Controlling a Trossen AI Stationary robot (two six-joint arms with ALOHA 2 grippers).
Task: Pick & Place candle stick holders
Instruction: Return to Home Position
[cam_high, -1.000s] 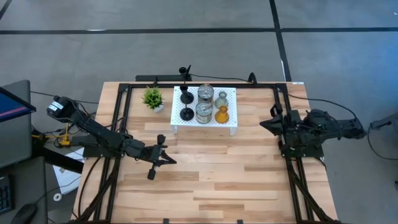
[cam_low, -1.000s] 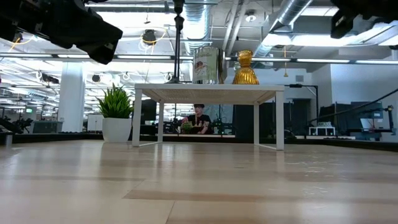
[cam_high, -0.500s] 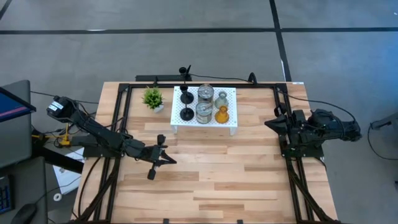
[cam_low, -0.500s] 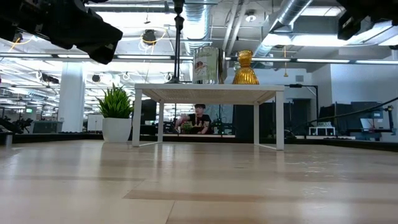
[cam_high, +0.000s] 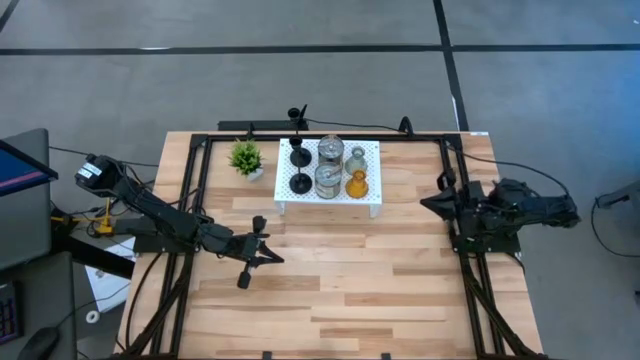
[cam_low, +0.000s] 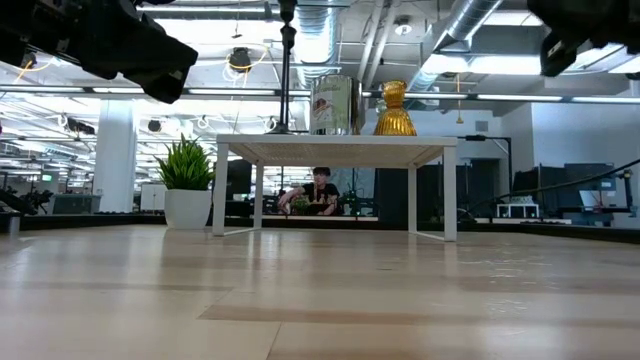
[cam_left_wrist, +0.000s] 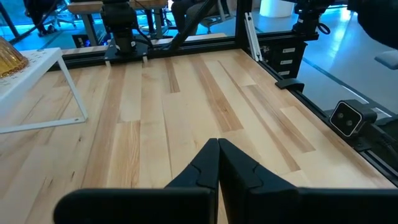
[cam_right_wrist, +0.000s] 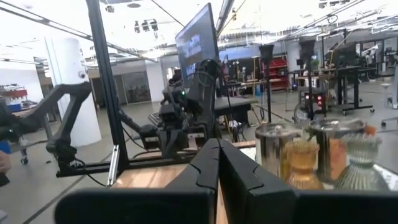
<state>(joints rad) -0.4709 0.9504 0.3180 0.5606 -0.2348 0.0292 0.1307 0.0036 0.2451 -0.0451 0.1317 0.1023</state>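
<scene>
on white stand (cam_high: 373, 198), candle holders (cam_high: 327, 180), plant (cam_high: 245, 157) beside

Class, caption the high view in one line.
Six candle holders on the white stand; left claw and right claw shut, empty.

A small green plant (cam_high: 245, 158) sits in the upper left of the wooden counter (cam_high: 350, 280). A white stand (cam_high: 330, 201) is just right of it.

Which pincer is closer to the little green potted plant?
Left. The left pincer hangs over bare wood, a short way nearer the table's front edge than the potted plant. The right pincer is farther off, past the white stand, by the table's right side.
</scene>
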